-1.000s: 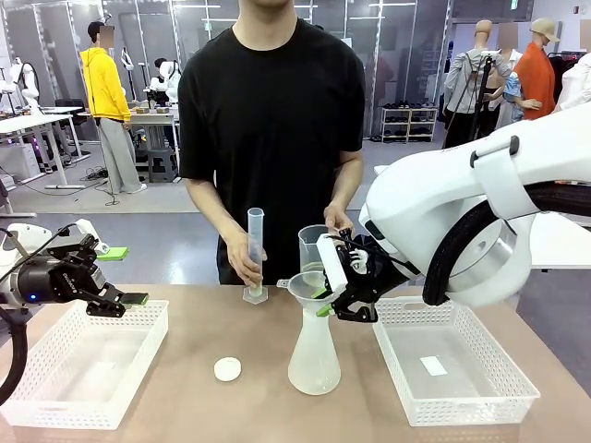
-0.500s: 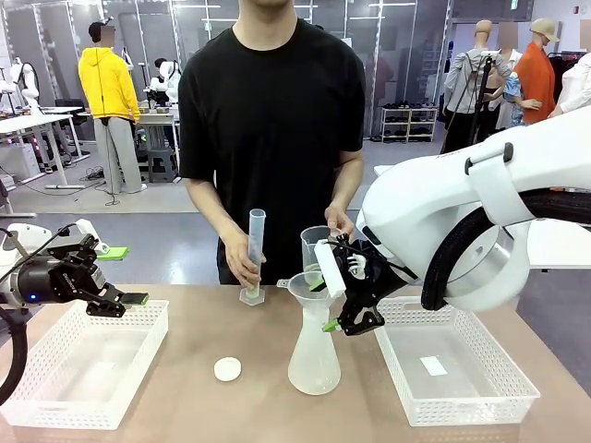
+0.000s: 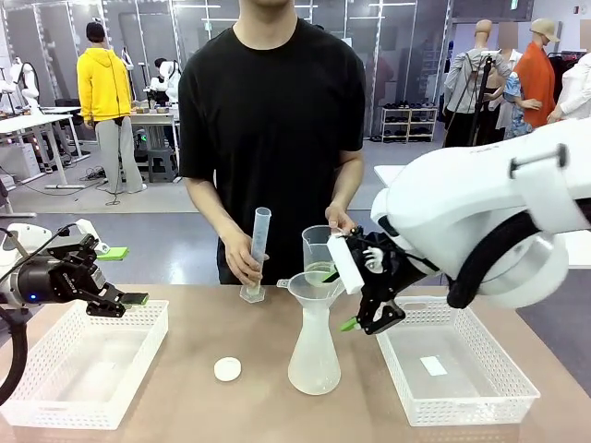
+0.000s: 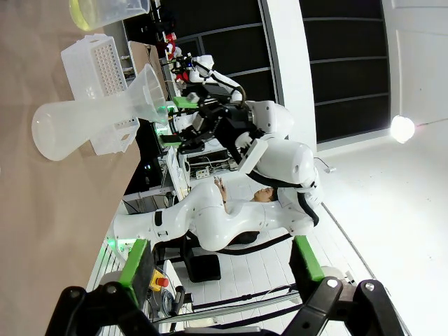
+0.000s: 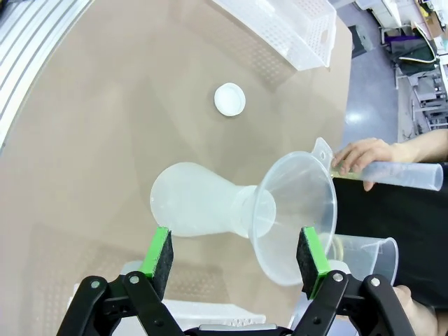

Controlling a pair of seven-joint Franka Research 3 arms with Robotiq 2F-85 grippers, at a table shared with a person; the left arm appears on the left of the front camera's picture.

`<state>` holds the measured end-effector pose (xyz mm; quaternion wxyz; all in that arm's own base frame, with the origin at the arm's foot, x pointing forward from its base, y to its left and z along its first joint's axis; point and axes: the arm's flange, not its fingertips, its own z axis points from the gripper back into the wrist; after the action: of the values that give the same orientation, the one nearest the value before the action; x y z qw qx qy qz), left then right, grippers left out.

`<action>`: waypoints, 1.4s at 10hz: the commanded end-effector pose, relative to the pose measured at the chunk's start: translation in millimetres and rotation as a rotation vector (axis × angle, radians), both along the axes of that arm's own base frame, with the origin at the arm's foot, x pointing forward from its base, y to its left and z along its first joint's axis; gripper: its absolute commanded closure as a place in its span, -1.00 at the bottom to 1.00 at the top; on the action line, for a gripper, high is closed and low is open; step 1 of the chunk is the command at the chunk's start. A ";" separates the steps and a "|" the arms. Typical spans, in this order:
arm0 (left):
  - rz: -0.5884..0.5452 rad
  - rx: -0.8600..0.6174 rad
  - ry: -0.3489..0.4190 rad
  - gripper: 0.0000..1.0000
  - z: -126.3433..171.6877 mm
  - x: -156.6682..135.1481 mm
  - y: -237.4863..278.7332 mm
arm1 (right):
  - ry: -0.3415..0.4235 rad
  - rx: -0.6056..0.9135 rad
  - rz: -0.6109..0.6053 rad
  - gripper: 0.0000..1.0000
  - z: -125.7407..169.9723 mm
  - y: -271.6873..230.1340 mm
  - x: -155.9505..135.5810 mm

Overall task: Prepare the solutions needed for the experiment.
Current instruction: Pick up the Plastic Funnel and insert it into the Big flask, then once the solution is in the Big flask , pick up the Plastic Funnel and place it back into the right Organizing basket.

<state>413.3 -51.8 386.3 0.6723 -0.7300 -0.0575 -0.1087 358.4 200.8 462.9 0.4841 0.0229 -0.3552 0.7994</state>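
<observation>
our right claw [image 3: 340, 300] wide, clear of funnel [image 3: 309, 288] so person can pour solution [image 3: 320, 273] | our left claw [image 3: 123, 275] wide, parked by tray [image 3: 65, 406]

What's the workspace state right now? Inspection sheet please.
Surface: brown table, no spills seen.
Job's things: flask upright, funnel in its neck; person holds beaker with yellow solution, plus cylinder.
Clutter: white cap; left basket; right basket with white scrap.
Grippers: left gripper open by left basket; right gripper open near funnel, contact unclear.
Cables: black hose on right arm, off the table.
Surroundings: people, benches behind.
</observation>
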 end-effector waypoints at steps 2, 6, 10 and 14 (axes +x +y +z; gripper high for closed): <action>0.000 -0.016 -0.004 -1.00 3.0 0.4 -0.5 | 0.022 0.018 -0.049 -0.78 20.8 -32.2 -17.0; 0.000 -0.016 -0.004 -1.00 3.0 0.4 -0.5 | 0.086 0.014 -0.152 -0.78 18.9 -74.5 -25.4; 0.000 -0.016 -0.004 -1.00 3.0 0.4 -0.5 | 0.048 0.023 -0.120 -0.78 32.9 -62.4 2.8; 0.000 -0.016 -0.004 -1.00 3.0 0.4 -0.5 | 0.048 0.023 -0.120 -0.78 32.9 -62.4 2.8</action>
<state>413.4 -51.8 386.3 0.6723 -0.7300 -0.0575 -0.1087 360.8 139.1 497.4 0.5393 0.0289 -0.3502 0.7653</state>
